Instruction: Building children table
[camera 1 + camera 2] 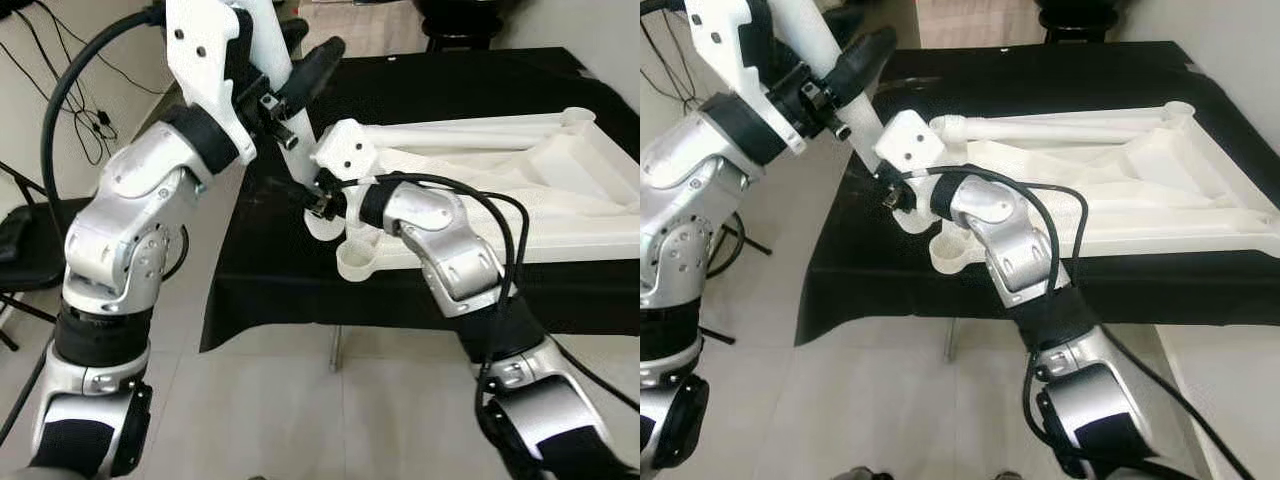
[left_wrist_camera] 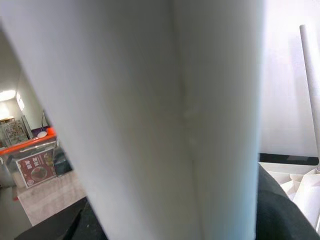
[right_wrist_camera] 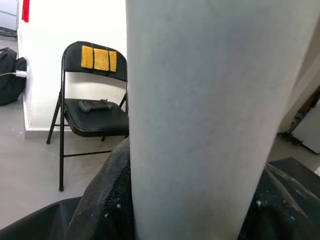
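Note:
A white round table leg (image 1: 278, 70) slants over the near left corner of the black-draped table. My left gripper (image 1: 290, 95) is shut on its upper part, and my right gripper (image 1: 320, 205) is shut on its lower end. That end hangs just beside the corner of the upturned white table frame (image 1: 520, 190), close to an open ring socket (image 1: 358, 262). In the left wrist view the leg (image 2: 150, 120) is very close. In the right wrist view the leg (image 3: 200, 100) stands between black fingers (image 3: 105, 200).
A black cloth (image 1: 270, 280) covers the table and hangs over its near edge. A second socket (image 1: 578, 118) sits at the frame's far right corner. A black folding chair (image 3: 95, 105) stands by the wall on my left, with cables (image 1: 90, 120) trailing near it.

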Robot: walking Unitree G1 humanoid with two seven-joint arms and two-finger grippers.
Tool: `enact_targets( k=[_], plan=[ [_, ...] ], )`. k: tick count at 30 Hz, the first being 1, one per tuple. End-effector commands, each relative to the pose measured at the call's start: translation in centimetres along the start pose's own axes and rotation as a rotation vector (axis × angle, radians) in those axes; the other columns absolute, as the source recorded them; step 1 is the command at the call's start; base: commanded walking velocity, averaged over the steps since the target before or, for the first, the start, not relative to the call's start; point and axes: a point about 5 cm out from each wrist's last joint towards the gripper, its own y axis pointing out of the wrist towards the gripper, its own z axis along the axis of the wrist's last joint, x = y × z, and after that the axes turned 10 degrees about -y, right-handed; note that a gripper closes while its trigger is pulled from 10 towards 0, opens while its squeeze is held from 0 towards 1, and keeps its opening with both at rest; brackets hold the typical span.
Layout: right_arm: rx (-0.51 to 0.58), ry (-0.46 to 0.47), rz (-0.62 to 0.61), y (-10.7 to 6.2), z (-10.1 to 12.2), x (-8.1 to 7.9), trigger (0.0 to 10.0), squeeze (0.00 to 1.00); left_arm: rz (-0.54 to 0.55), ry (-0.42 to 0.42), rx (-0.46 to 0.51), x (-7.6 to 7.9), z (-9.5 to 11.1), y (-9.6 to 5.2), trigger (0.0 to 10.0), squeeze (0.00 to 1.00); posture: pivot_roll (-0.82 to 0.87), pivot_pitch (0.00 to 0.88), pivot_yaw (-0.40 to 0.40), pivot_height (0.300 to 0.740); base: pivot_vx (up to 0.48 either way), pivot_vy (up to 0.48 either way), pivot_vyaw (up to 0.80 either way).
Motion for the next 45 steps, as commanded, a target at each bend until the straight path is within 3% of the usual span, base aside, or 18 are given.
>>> enact_targets(
  k=[1,8,9,10,11,13,16,17,18,19,24,31,32,34,45],
  plan=[
    [0.032,-0.079,0.086,0.6,0.9,-1.6,10.0,0.00,0.134,0.036,-0.002,-2.0,0.3,-0.6,0.0,0.00,-0.02,0.093,0.061,0.740,0.000,0.000,0.00],
    [0.032,-0.037,0.085,0.7,0.8,-1.8,10.0,0.00,0.094,-0.025,0.039,-1.8,0.8,-0.6,0.0,0.00,-0.02,0.097,0.059,0.740,0.000,0.000,0.00],
    [0.041,0.017,0.104,0.8,0.8,-1.9,10.0,1.00,0.052,-0.062,0.044,-1.5,1.0,-0.6,0.0,0.00,-0.02,0.097,0.059,0.740,0.000,0.000,0.00],
    [0.057,0.059,0.140,0.7,0.9,-2.3,10.0,1.00,-0.015,-0.102,0.037,-1.0,1.0,-0.7,0.0,0.00,-0.02,0.099,0.056,0.740,0.000,0.000,0.00],
    [0.057,0.059,0.140,0.7,0.9,-2.3,10.0,1.00,-0.015,-0.102,0.037,-1.0,1.0,-0.7,0.0,0.00,-0.02,0.099,0.056,0.740,0.000,0.000,0.00],
    [0.087,0.106,0.183,0.9,1.1,-3.0,10.0,1.00,-0.175,-0.181,0.012,0.1,1.1,-0.8,0.0,0.00,-0.02,0.099,0.053,0.740,0.000,0.000,0.00],
    [0.090,0.124,0.201,1.1,1.1,-3.3,10.0,0.99,-0.270,-0.229,0.004,0.7,1.2,-0.8,0.0,0.00,-0.02,0.101,0.052,0.740,0.000,0.000,0.00],
    [0.083,0.126,0.211,1.3,1.0,-3.5,10.0,0.38,-0.298,-0.247,0.008,0.8,1.3,-0.7,0.0,0.00,-0.02,0.100,0.052,0.740,0.000,0.000,0.00],
    [0.078,0.126,0.217,1.5,0.9,-3.7,10.0,0.38,-0.312,-0.256,0.012,0.8,1.4,-0.6,0.0,0.00,-0.02,0.100,0.052,0.740,0.000,0.000,0.00],
    [0.070,0.140,0.219,1.7,0.8,-3.8,10.0,0.00,-0.326,-0.281,0.017,0.9,1.4,-0.5,0.0,0.00,-0.02,0.098,0.053,0.740,0.000,0.000,0.00],
    [0.065,0.164,0.218,2.3,0.6,-4.3,10.0,0.00,-0.371,-0.328,0.019,1.1,1.4,-0.3,0.0,0.00,-0.01,0.101,0.055,0.740,0.000,0.000,0.00],
    [0.065,0.171,0.218,2.7,0.7,-4.7,10.0,0.00,-0.405,-0.332,-0.003,1.0,1.2,0.0,0.0,0.00,-0.01,0.101,0.057,0.740,0.000,0.000,0.00],
    [0.063,0.176,0.209,2.7,0.7,-4.6,0.5,0.00,-0.408,-0.336,-0.004,1.0,1.2,0.1,0.0,0.00,-0.01,0.104,0.056,0.740,0.000,0.000,0.00],
    [0.065,0.181,0.202,2.7,0.6,-4.5,0.0,0.00,-0.415,-0.342,-0.005,0.9,1.2,0.1,0.0,0.00,-0.01,0.103,0.057,0.740,0.000,0.000,0.00],
    [0.062,0.170,0.190,2.6,0.5,-4.3,0.0,0.00,-0.418,-0.357,0.009,0.7,1.1,0.6,0.0,0.00,-0.02,0.089,0.062,0.740,0.000,0.000,0.00]
  ],
)
